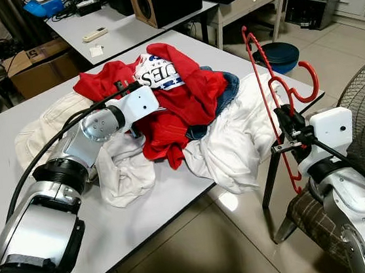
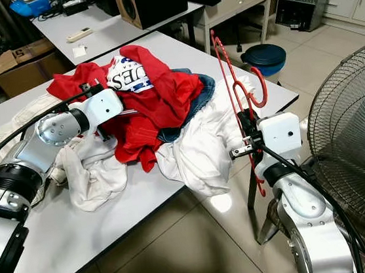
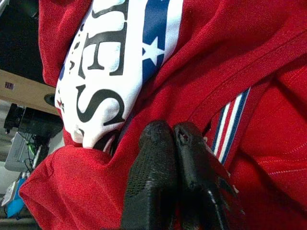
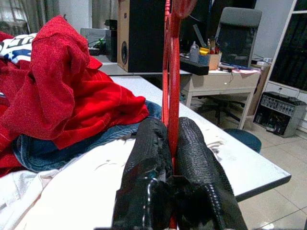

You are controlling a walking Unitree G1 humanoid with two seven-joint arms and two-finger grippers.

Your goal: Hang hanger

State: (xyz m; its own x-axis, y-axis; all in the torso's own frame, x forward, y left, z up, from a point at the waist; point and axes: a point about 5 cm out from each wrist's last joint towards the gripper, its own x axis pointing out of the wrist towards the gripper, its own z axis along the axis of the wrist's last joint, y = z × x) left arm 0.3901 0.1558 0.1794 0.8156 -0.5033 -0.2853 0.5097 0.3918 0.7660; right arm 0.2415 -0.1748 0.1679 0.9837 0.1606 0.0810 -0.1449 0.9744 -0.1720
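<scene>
The right gripper (image 1: 285,121) pinched the thin red plastic hanger (image 1: 270,87) beside the white table (image 1: 145,213). The left gripper (image 3: 175,143), pressed together, touched the red shirt (image 1: 183,84). The hanger might slip and fall.

Red plastic hanger (image 1: 271,93): upright, held edge-on, hook curling right, pinched in right claw (image 1: 287,136) beside tabletop (image 1: 145,213) edge.

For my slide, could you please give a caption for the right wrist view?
Right pincer shut on the red hanger, beside the clothes pile on the table.
</scene>
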